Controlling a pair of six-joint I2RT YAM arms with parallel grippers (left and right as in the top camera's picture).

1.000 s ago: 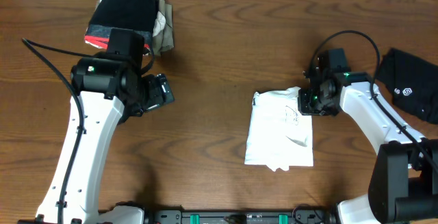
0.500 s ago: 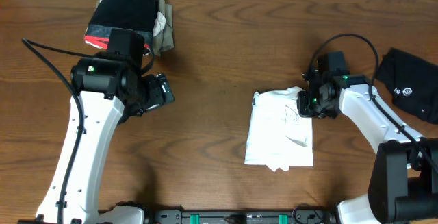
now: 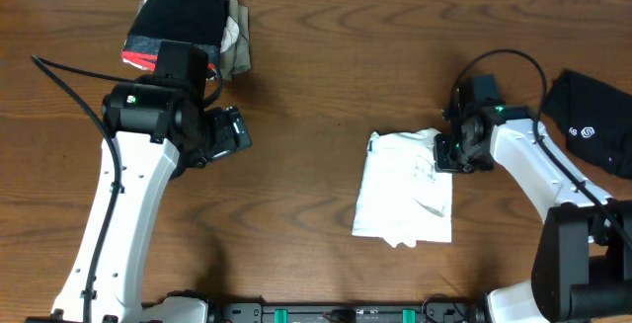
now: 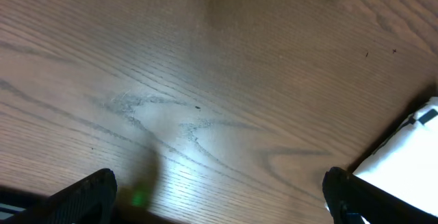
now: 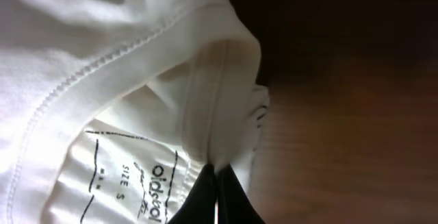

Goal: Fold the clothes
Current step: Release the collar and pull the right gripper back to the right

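A folded white shirt (image 3: 403, 190) lies on the table right of centre. My right gripper (image 3: 440, 150) is shut on its upper right edge near the collar. The right wrist view shows the closed fingers (image 5: 217, 186) pinching white cloth (image 5: 102, 80) beside a printed size label. My left gripper (image 3: 235, 133) is open and empty, over bare wood left of centre; its fingertips (image 4: 219, 193) are spread wide in the left wrist view. A black garment with a white logo (image 3: 597, 125) lies at the right edge.
A pile of dark, red and beige clothes (image 3: 188, 22) sits at the back left, behind my left arm. The shirt's corner (image 4: 410, 155) shows at the right of the left wrist view. The wooden table (image 3: 316, 66) fills the scene.
My right gripper has shifted slightly to the right, pulling the shirt's top right edge with it. The left arm has not moved.
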